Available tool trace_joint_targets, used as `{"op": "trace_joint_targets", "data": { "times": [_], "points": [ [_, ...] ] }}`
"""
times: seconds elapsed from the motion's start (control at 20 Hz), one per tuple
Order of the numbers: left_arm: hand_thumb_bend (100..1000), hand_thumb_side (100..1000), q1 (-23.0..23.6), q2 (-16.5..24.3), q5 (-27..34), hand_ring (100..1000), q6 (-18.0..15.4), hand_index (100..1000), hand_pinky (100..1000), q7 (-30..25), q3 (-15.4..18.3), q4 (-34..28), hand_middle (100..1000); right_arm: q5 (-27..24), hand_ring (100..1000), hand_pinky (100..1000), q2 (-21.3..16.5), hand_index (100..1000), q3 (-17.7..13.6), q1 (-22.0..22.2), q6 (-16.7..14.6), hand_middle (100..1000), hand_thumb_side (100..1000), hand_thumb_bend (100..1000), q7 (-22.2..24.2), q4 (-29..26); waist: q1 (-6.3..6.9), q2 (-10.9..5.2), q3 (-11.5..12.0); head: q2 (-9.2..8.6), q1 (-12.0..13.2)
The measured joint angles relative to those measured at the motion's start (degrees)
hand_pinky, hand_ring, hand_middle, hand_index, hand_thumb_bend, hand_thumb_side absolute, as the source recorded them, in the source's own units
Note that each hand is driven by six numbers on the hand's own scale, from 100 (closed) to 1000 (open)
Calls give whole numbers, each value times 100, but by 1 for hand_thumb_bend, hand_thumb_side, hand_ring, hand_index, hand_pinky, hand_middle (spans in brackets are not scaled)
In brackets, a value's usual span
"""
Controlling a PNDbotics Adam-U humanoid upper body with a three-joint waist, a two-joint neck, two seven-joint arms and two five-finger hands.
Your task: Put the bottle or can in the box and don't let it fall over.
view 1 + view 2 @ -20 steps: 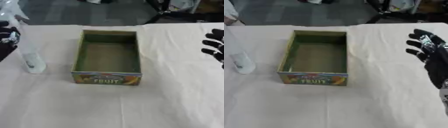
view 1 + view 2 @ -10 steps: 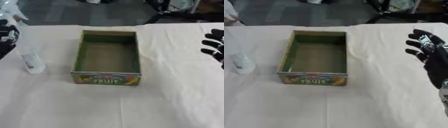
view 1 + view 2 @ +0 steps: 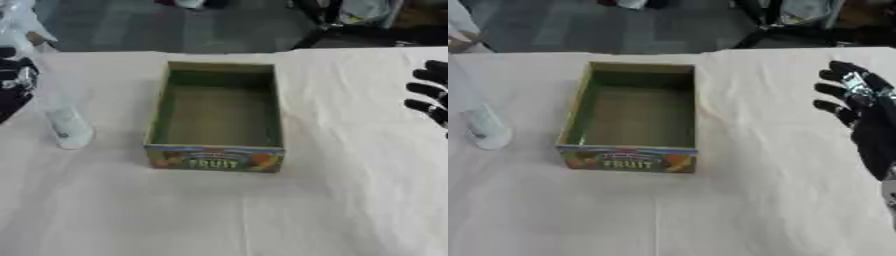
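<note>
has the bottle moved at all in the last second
No. The bottle stands upright on the cloth left of the box, with the same gap to the box's left wall as a second ago.

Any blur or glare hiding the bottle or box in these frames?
Left eye view: soft all over; the clear bottle fades into the pale cloth, top hard to trace. Right eye view: same softness, but the box and its FRUIT label read fine; right hand is dark and distinct. No glare.
</note>
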Motion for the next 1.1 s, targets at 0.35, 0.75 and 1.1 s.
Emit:
{"op": "trace_joint_targets", "data": {
  "times": [0.35,0.75,1.1],
  "points": [
    [100,503,-10,40,-117,847,111,897,1000,189,69,282,737,0,856,818,0,835,0,1,1,803,566,100,1,0,1,0,-5,-49,51],
    [100,505,-334,46,-124,848,139,898,1000,211,5,652,739,0,857,819,2,836,0,16,4,804,610,100,-3,0,3,2,-37,-51,108],
    [100,503,-640,89,-179,853,147,898,1000,142,-127,914,744,0,857,819,4,836,2,17,36,805,651,100,-40,0,3,20,-59,-55,127]
  ]
}}
